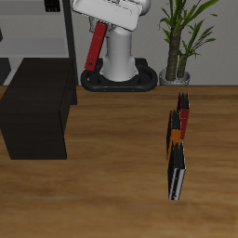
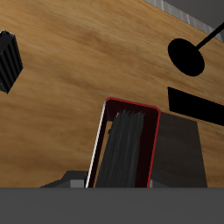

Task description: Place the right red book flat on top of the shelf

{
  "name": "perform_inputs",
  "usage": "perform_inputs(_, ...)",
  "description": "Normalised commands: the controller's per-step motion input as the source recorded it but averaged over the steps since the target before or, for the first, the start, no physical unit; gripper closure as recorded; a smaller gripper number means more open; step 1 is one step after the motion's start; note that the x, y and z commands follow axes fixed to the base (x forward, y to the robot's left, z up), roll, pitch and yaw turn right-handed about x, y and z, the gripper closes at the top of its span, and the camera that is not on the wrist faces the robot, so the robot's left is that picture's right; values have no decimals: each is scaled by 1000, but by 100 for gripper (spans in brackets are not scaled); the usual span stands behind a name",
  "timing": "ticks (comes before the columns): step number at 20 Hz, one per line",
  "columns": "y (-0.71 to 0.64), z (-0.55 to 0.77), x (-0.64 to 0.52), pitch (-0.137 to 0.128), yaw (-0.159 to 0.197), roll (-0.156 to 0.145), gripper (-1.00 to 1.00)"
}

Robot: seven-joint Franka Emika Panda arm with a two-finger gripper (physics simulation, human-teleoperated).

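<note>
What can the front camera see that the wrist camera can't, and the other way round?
Only the exterior view shows the shelf, the plant and the robot's base. Only the wrist view shows the white edge of the red book close up. Both show that book lifted off the table.

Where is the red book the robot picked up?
The right red book hangs in the gripper, up in the air before the robot's base, tilted, not yet over the shelf.
</note>
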Motion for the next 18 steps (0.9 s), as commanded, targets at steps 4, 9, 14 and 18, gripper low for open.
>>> perform_inputs(4,-414,89,71,-28,32,-180,100)
perform_inputs(9,-399,206,34,-81,20,-169,100)
perform_inputs(14,-465,163,47,-36,7,-171,100)
perform_inputs(18,-372,31,119,-11,10,-100,100)
